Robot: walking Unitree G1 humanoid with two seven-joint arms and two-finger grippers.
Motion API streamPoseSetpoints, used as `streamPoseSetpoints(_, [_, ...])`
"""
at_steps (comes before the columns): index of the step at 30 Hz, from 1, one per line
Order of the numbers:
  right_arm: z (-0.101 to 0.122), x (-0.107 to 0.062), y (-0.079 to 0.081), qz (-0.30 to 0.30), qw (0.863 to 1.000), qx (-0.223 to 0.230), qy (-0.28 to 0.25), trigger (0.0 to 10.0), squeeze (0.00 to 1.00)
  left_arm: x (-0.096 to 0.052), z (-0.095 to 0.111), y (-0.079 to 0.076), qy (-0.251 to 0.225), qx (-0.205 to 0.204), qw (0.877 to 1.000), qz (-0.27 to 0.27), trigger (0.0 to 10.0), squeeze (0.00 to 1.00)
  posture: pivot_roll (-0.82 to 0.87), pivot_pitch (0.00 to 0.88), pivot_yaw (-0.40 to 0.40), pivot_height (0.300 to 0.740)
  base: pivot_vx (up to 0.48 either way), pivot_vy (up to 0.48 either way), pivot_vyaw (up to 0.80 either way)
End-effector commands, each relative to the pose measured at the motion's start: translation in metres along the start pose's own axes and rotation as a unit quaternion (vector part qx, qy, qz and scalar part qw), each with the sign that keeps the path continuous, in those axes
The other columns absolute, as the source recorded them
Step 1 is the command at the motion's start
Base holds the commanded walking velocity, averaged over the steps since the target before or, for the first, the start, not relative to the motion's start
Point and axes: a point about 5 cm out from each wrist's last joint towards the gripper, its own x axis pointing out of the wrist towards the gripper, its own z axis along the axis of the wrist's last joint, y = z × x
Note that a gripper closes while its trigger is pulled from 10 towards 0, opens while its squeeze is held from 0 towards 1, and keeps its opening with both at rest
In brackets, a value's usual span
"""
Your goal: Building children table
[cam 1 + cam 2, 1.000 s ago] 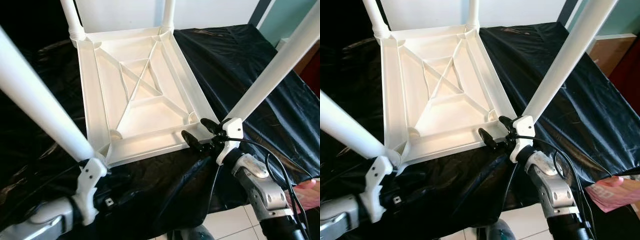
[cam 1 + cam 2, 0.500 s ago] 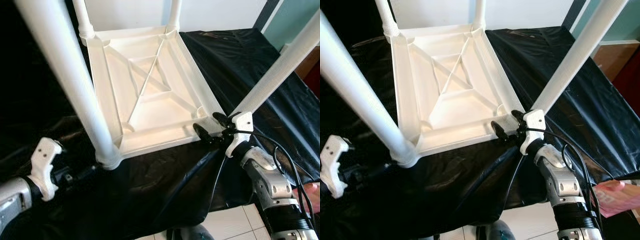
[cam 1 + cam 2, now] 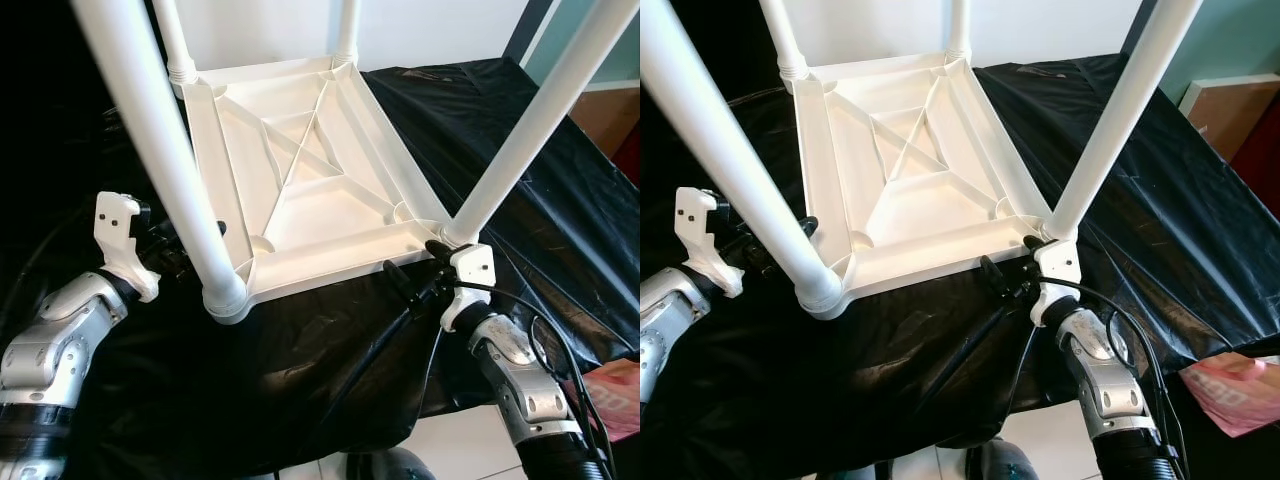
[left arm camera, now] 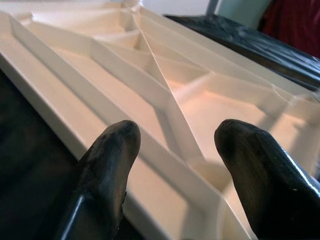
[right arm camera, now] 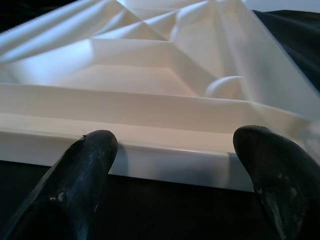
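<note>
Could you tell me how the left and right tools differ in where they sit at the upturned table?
The left tool sits beside the white table top's left edge, by the near left leg. The right tool sits at the near edge, by the near right leg. Both are open, holding nothing, over black sheeting.

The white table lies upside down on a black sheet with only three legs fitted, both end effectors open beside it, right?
Not three: four legs stand in the table, as the left eye view shows. The sheet and the open left end effector and right end effector are as stated.
</note>
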Motion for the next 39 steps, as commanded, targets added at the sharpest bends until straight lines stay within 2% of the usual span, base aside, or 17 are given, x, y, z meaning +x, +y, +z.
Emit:
streamPoseSetpoints(1, [-0.003, -0.006, 0.005, -0.009, 1.0, -0.004, 0.002, 10.0, 0.0, 0.009, -0.006, 0.002, 0.005, 0.007, 1.0, -0.026, 10.0, 0.0, 0.0, 0.144, 0.014, 0.74, 0.0, 0.0, 0.0])
streamPoseSetpoints(3, [-0.003, -0.006, 0.005, -0.009, 1.0, -0.004, 0.002, 10.0, 0.0, 0.009, -0.006, 0.002, 0.005, 0.007, 1.0, -0.026, 10.0, 0.0, 0.0, 0.144, 0.014, 0.74, 0.0, 0.0, 0.0])
streamPoseSetpoints(5, [-0.003, -0.009, 0.007, -0.015, 1.0, -0.003, 0.003, 10.0, 0.0, 0.016, -0.005, 0.002, 0.0, 0.005, 1.0, -0.03, 10.0, 0.0, -0.02, 0.147, 0.023, 0.74, 0.0, 0.0, 0.0])
streamPoseSetpoints(7, [-0.006, -0.017, 0.012, -0.035, 0.999, 0.0, 0.007, 10.0, 0.0, 0.033, -0.004, 0.001, -0.009, 0.001, 0.999, -0.04, 10.0, 0.0, -0.05, 0.155, 0.035, 0.74, 0.0, 0.0, 0.0])
streamPoseSetpoints(8, [-0.006, -0.017, 0.012, -0.035, 0.999, 0.0, 0.007, 10.0, 0.0, 0.033, -0.004, 0.001, -0.009, 0.001, 0.999, -0.04, 10.0, 0.0, -0.05, 0.155, 0.035, 0.74, 0.0, 0.0, 0.0])
streamPoseSetpoints(10, [-0.008, -0.024, 0.018, -0.052, 0.999, 0.006, 0.009, 10.0, 0.0, 0.047, -0.001, -0.004, -0.017, -0.004, 0.998, -0.062, 10.0, 0.0, -0.07, 0.159, 0.041, 0.74, 0.0, 0.0, 0.0])
streamPoseSetpoints(14, [-0.01, -0.028, 0.022, -0.058, 0.998, 0.013, 0.013, 10.0, 0.0, 0.054, 0.002, -0.013, -0.027, -0.017, 0.995, -0.094, 10.0, 0.0, -0.08, 0.16, 0.045, 0.74, 0.0, 0.0, 0.0])
streamPoseSetpoints(16, [-0.012, -0.03, 0.023, -0.072, 0.997, 0.022, 0.02, 10.0, 0.0, 0.059, 0.003, -0.022, -0.031, -0.027, 0.99, -0.132, 10.0, 0.0, -0.09, 0.16, 0.049, 0.74, 0.0, 0.0, 0.0])
streamPoseSetpoints(21, [-0.017, -0.028, 0.018, -0.104, 0.994, 0.015, 0.035, 10.0, 0.0, 0.062, 0.003, -0.036, -0.039, -0.041, 0.982, -0.182, 10.0, 0.0, -0.1, 0.16, 0.053, 0.74, 0.0, 0.0, 0.0])
streamPoseSetpoints(22, [-0.02, -0.026, 0.013, -0.124, 0.991, 0.011, 0.044, 10.0, 0.0, 0.062, 0.002, -0.044, -0.042, -0.049, 0.976, -0.209, 10.0, 0.0, -0.1, 0.158, 0.049, 0.74, 0.0, 0.0, 0.0])
streamPoseSetpoints(23, [-0.02, -0.026, 0.013, -0.124, 0.991, 0.011, 0.044, 10.0, 0.0, 0.062, 0.002, -0.044, -0.042, -0.049, 0.976, -0.209, 10.0, 0.0, -0.1, 0.158, 0.049, 0.74, 0.0, 0.0, 0.0])
streamPoseSetpoints(26, [-0.022, -0.022, 0.003, -0.156, 0.987, 0.012, 0.047, 10.0, 0.0, 0.064, -0.001, -0.061, -0.047, -0.059, 0.966, -0.246, 10.0, 0.0, -0.09, 0.153, 0.037, 0.74, 0.0, 0.0, 0.0])
streamPoseSetpoints(27, [-0.022, -0.022, 0.003, -0.156, 0.987, 0.012, 0.047, 10.0, 0.0, 0.064, -0.001, -0.061, -0.047, -0.059, 0.966, -0.246, 10.0, 0.0, -0.09, 0.153, 0.037, 0.74, 0.0, 0.0, 0.0])
streamPoseSetpoints(31, [-0.026, -0.014, -0.014, -0.192, 0.98, 0.006, 0.057, 10.0, 0.0, 0.065, -0.003, -0.081, -0.054, -0.069, 0.96, -0.266, 10.0, 0.0, -0.07, 0.147, 0.019, 0.74, 0.0, 0.0, 0.0])
streamPoseSetpoints(34, [-0.026, -0.012, -0.017, -0.195, 0.979, 0.002, 0.059, 10.0, 0.0, 0.064, -0.003, -0.083, -0.054, -0.068, 0.959, -0.269, 10.0, 0.0, -0.07, 0.147, 0.019, 0.74, 0.0, 0.0, 0.0])
streamPoseSetpoints(37, [-0.027, -0.002, -0.028, -0.204, 0.977, -0.004, 0.062, 10.0, 0.0, 0.06, -0.003, -0.101, -0.058, -0.082, 0.952, -0.291, 10.0, 0.0, -0.05, 0.141, 0.013, 0.74, 0.0, 0.0, 0.0])
streamPoseSetpoints(39, [-0.027, 0.001, -0.031, -0.206, 0.977, -0.005, 0.062, 10.0, 0.0, 0.059, -0.003, -0.106, -0.059, -0.087, 0.949, -0.296, 10.0, 0.0, -0.05, 0.141, 0.013, 0.74, 0.0, 0.0, 0.0])
